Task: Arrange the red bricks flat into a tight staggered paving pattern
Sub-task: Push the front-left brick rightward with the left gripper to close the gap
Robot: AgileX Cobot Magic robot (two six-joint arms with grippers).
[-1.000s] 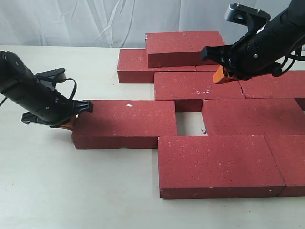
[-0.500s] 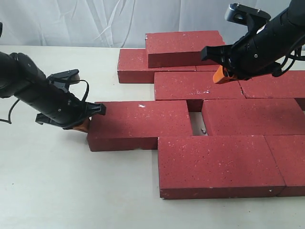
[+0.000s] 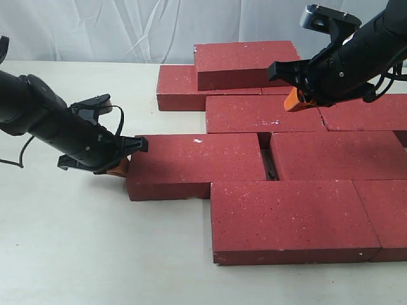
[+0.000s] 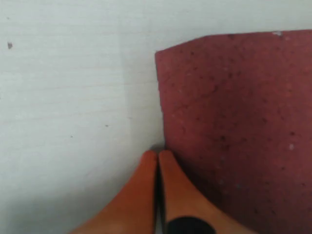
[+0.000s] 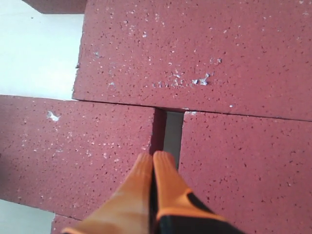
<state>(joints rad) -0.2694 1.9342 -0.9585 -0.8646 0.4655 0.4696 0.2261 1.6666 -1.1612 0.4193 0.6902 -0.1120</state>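
Note:
Several red bricks lie flat in staggered rows on the right of the exterior view. My left gripper (image 3: pixel 119 166) (image 4: pixel 157 155) is shut, and its orange fingertips touch the left end of the middle-row brick (image 3: pixel 194 162) (image 4: pixel 234 122). Only a narrow gap (image 3: pixel 267 164) separates that brick from its right neighbour (image 3: pixel 337 155). The right gripper (image 3: pixel 294 101) (image 5: pixel 153 157), also shut with nothing in it, hangs over the second-row brick (image 3: pixel 264 114), and its wrist view looks down on the gap (image 5: pixel 173 131).
One brick (image 3: pixel 248 63) lies stacked on top of the back row. The front row holds a large brick (image 3: pixel 289 219) and another (image 3: pixel 385 216) at the right edge. The white table (image 3: pixel 95 254) shows bare on the left. A white curtain (image 3: pixel 95 32) hangs behind.
My left gripper has slid right, pushing the middle-row brick toward its neighbour. The gap between them has narrowed to a slit. The right arm has not moved.

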